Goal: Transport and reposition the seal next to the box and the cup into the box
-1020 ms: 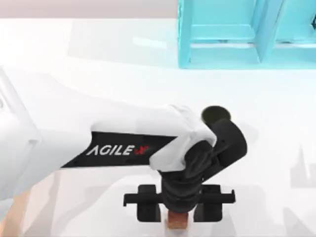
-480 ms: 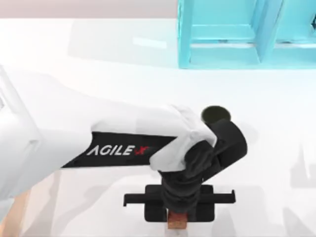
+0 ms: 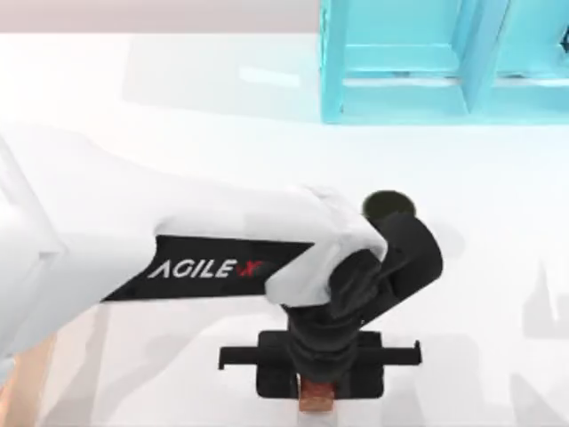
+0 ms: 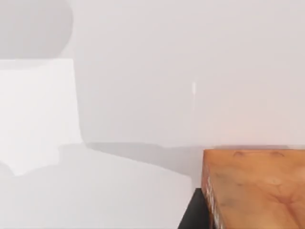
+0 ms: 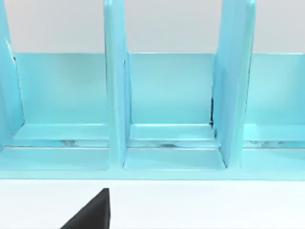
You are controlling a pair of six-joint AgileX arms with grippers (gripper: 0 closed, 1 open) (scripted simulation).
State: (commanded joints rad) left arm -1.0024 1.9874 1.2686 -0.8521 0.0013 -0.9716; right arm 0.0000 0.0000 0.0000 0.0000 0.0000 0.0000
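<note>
Reddish-brown seal point(image 3: 317, 398) sits clamped in my left gripper point(image 3: 318, 374) at the table's 6 o'clock edge; the cup point(image 3: 388, 205) stands toward 12 o'clock from it.

Surface: plain white table point(image 3: 498, 267), smooth and glossy, with soft grey shadows.
Far edge: cyan shelf unit point(image 3: 418, 62) with upright dividers stands on the table at the far side, right of centre; the right wrist view faces its open compartments point(image 5: 171, 95).
Middle: small dark olive-grey round cup point(image 3: 388, 205) stands on the table, partly covered by the arm.
Near edge: small reddish-brown mottled seal block point(image 3: 316, 398); whether it touches the table cannot be told.
Left near corner: a strip of the tan wooden box point(image 3: 25, 391).
</note>
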